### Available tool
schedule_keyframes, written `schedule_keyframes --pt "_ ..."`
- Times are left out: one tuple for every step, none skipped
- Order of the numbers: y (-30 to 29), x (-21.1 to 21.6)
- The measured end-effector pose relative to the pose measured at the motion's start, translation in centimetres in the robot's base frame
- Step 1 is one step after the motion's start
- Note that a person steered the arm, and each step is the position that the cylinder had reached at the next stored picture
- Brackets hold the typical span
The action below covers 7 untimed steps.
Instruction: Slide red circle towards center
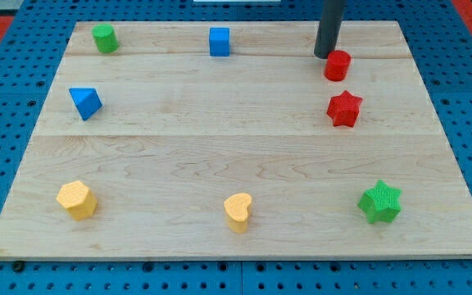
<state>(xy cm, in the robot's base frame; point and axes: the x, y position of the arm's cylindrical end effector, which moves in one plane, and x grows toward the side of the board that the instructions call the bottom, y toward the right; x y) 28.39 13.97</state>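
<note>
Fingers absent: rod only, holding nothing, my tip (327, 56) sits just up-left of the red circle (338, 65), near touching; desk (220, 156) centre lies down-left of tip, so contact side looks wrong.

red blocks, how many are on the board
2: the red circle near the view's top right, just beside my tip, and the red star right below it. None looks hidden.

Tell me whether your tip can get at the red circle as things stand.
Probably yes. My tip sits just off the red circle, at its upper-left edge, with nothing between them. The red star lies below it, apart, off that short approach.
</note>
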Motion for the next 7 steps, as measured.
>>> schedule_keyframes --pt "0.0 0.8" --pt "0.0 0.8" --pt "-0.6 0.1" --pt "-0.9 -3.0" --pt "0.3 -3.6" --pt "0.4 -3.6" --pt "0.9 -3.3"
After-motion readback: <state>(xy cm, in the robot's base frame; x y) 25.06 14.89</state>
